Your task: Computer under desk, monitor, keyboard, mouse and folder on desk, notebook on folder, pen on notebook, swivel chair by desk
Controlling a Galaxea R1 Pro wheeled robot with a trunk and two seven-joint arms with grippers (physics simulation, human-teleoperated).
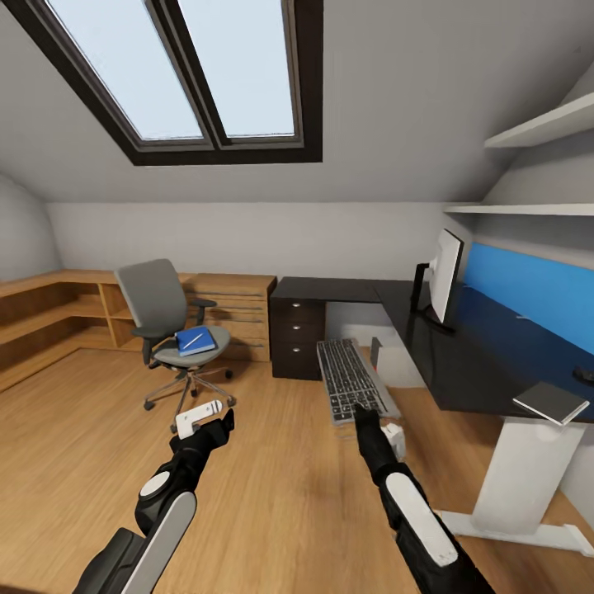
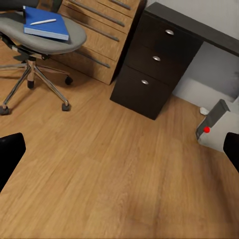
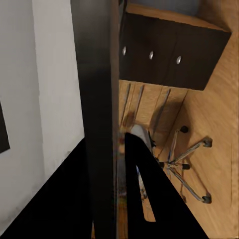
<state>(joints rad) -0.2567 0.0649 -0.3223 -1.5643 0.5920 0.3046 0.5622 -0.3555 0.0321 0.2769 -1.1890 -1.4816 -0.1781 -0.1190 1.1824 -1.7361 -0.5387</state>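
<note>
Right gripper (image 1: 360,410) clamped on long grey keyboard (image 1: 350,380), held above wood floor left of black desk (image 1: 462,355); left gripper (image 1: 206,417) fingers apart, holding nothing

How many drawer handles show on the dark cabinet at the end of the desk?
3, stacked on the dark cabinet front: top handle, middle handle and bottom handle. Its other sides face away, so any handles there would be hidden.

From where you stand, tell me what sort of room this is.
Most likely an attic home office or study: a skylight in a sloped ceiling, a dark desk carrying a monitor, and a swivel chair on the wood floor. No bed is in view.
</note>
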